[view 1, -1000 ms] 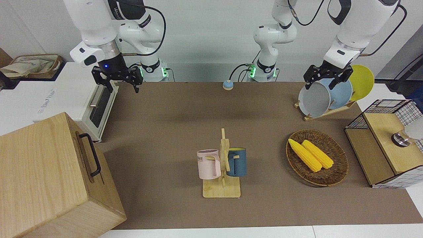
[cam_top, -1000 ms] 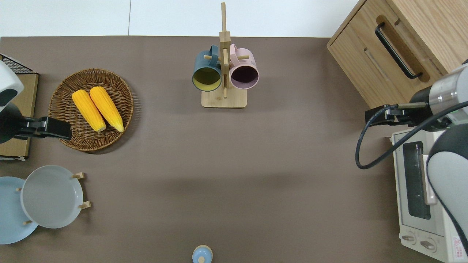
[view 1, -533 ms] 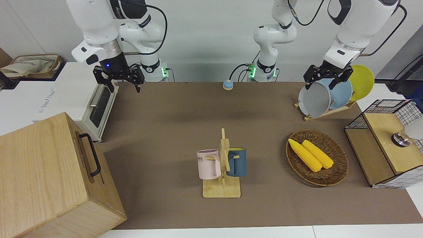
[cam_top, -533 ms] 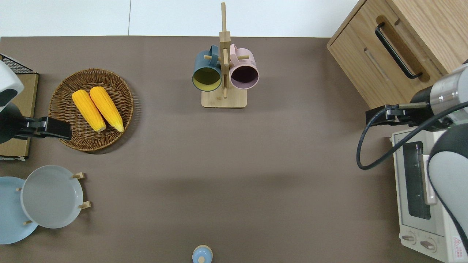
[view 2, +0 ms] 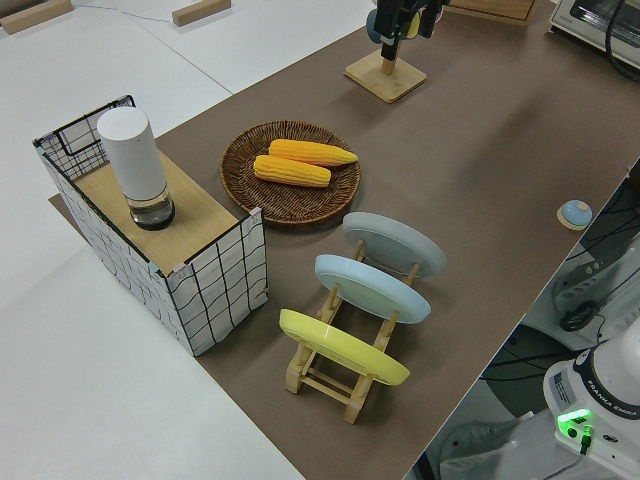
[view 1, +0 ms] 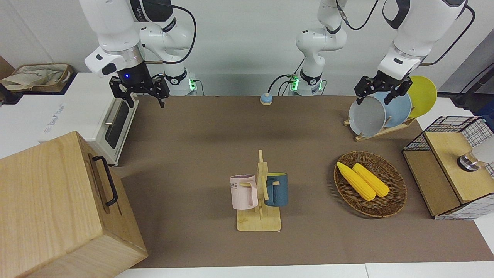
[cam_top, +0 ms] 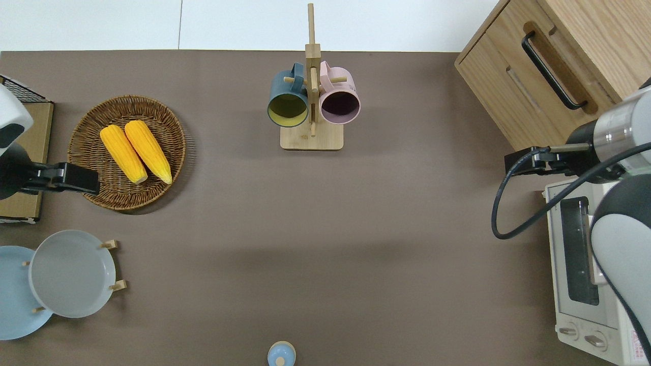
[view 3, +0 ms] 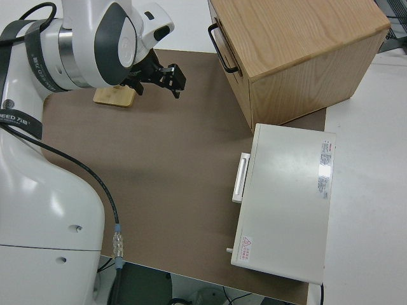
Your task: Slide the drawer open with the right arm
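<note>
A: Where's the drawer (view 1: 101, 184)?
B: In the face of the pale wooden cabinet (view 1: 46, 208) at the worktop (view 1: 200, 127) corner farthest from the robots, at the right arm's end. It looks flush shut. The black bar handle (view 1: 106, 180) faces the worktop's middle, so a pull toward the middle should slide it out.

A: Right end effector (view 1: 140, 95)?
B: Up in the air, fingers spread apart, nothing between them. In the overhead view it's over bare worktop between the cabinet and the white toaster oven (cam_top: 585, 264), clear of the handle. Open makes sense, I think: it has to straddle the bar before closing.

A: Left one?
B: Left end effector (view 1: 380, 89) is parked. Fingers apart, empty.

A: Why do the other things sit as they do?
B: Plates stand on edge in a wooden rack (view 2: 335, 375), so they take little room. Mugs hang by their handles from the pegs of a wooden mug tree (view 1: 260, 200) mid-worktop, toward the edge farthest from the robots. Corn lies in the wicker basket (view 1: 370, 210), which keeps it from rolling.

A: Counts?
B: Three plates: grey (view 1: 366, 116), light blue (view 1: 399, 108), yellow (view 1: 422, 94). Two mugs: pink (view 1: 243, 192), dark blue (view 1: 277, 190). Two corn cobs (view 1: 362, 180). One wire-mesh box (view 1: 449, 170) carrying a white cylinder (view 2: 132, 160). One small blue round thing (view 1: 266, 99) at the edge nearest the robots.
</note>
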Controlling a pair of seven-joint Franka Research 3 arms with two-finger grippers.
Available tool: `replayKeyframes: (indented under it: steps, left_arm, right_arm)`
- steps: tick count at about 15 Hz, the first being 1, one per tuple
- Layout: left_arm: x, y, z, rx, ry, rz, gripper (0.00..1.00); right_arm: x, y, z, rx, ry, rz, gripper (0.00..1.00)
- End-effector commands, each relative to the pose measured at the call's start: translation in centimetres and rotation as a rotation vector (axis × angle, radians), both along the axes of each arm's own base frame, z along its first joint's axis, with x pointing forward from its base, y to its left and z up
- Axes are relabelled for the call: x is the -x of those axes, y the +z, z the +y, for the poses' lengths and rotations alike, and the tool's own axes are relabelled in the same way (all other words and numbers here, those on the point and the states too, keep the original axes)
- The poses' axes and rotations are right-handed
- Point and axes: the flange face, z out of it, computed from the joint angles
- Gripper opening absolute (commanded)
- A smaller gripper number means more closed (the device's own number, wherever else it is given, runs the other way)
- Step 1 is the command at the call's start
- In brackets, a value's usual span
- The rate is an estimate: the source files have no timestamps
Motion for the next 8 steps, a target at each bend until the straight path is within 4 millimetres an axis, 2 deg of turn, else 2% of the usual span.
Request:
replayKeyframes:
  steps: [1,4,6,8]
  left_arm:
    - [-0.2,0.4,0.1,-0.016,-0.012,0.005,0.99]
    - [-0.2,0.4,0.1,-0.016,-0.012,0.005,0.99]
    - [-0.2,0.3,0.1,-0.016,-0.012,0.006,0.99]
    - [-0.2,0.3,0.1,-0.016,-0.012,0.006,0.99]
  right_arm:
    - [-0.2,1.7,0.1,0.125,0.047,-0.038,0.987]
    - [-0.5,1.2,2.1,0.272,0.114,-0.046,0.987]
    - [-1.0,0.0,3.8,0.367,0.156,-0.038,0.985]
    - [-1.3,-0.8,4.7,0.444,0.176,-0.033,0.983]
